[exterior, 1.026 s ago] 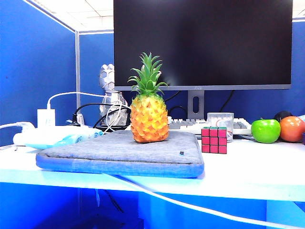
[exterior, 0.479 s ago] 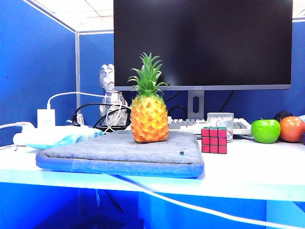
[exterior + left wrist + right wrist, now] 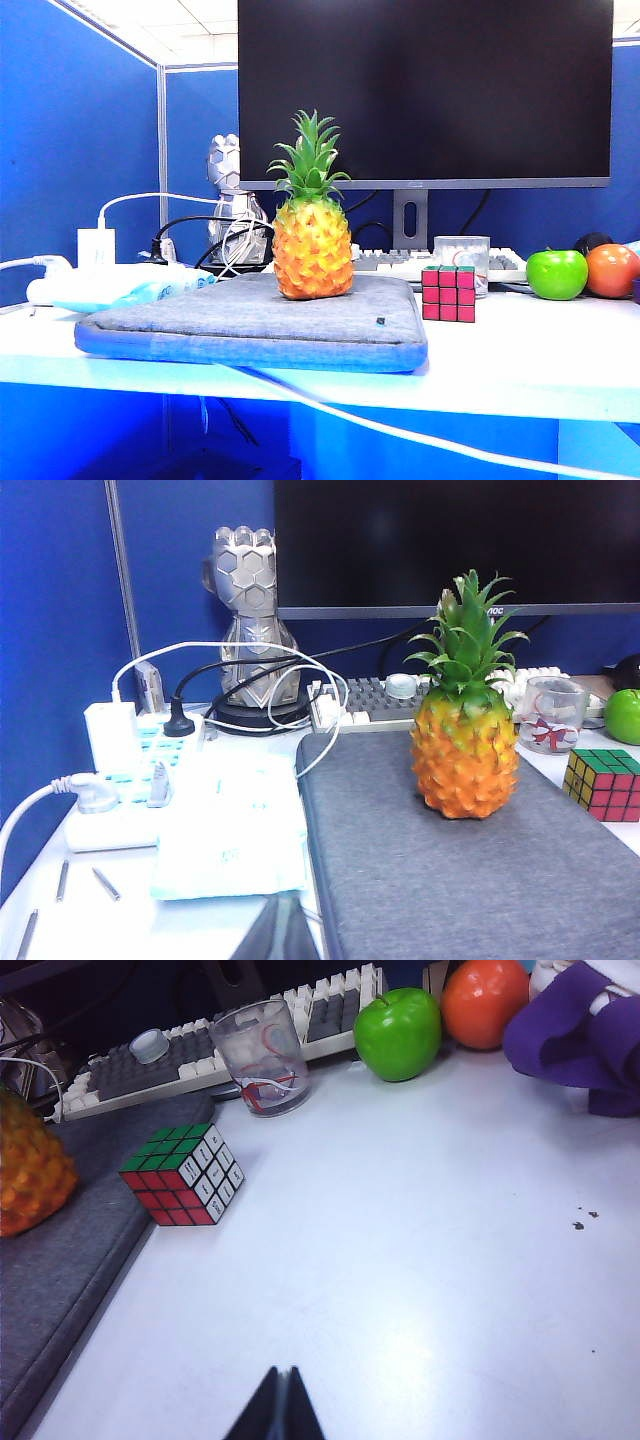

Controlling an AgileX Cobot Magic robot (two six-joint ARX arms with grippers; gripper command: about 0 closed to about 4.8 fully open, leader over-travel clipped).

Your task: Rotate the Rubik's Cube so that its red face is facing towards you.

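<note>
Rubik's Cube (image 3: 448, 293): stands on the white worktop (image 3: 530, 350), touching or just beside the right edge of the grey pad (image 3: 250, 320). The red face (image 3: 448, 298) is turned toward the worktop's front edge; green stickers on top, white stickers on the side away from the pad.

Plastic pineapple (image 3: 312, 235): upright on the pad, near its back edge.

Clear glass cup (image 3: 462, 258): just behind the cube, in front of the keyboard (image 3: 200, 1050).

Green apple (image 3: 557, 274) and orange fruit (image 3: 612, 270): side by side toward the worktop's right edge, well apart from the cube.

Left gripper (image 3: 280, 930): over the worktop's front edge beside the pad's left side, jaws pressed together, holding nothing.

Right gripper (image 3: 282, 1405): over bare worktop nearer the front edge than the cube, apart from it; only the dark tips show, apparently closed and empty.
</note>
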